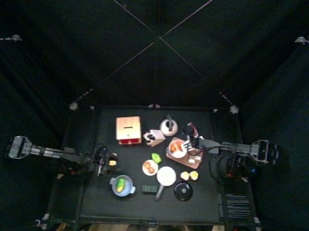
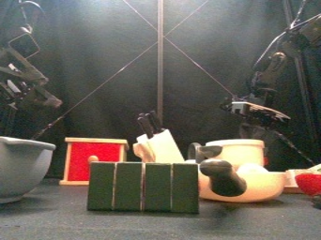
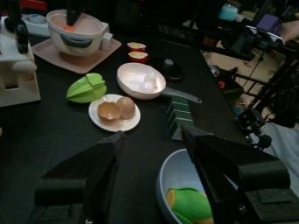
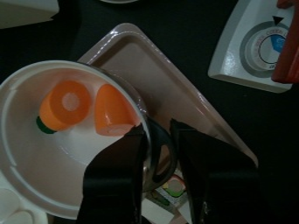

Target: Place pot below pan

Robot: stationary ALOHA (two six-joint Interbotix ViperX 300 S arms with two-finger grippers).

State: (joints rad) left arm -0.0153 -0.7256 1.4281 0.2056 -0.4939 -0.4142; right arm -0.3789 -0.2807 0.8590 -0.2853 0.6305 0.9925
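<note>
two black robot arms, slim and jointed

the left arm (image 1: 54, 153) is matte black from base to wrist, built of narrow links with bulkier cylindrical joint housings that catch a pale grey sheen under the light; the right arm (image 1: 241, 150) is built alike, with the same blocky motor sections; in the front view thin dark cables loop beside the right arm's upper links; the left gripper (image 3: 152, 166) has two broad, flat black jaws with angular, wedge-like faces and a dull plastic finish; the right gripper (image 4: 162, 166) has two narrower black jaws, smooth and slightly glossy along their inner edges
</note>
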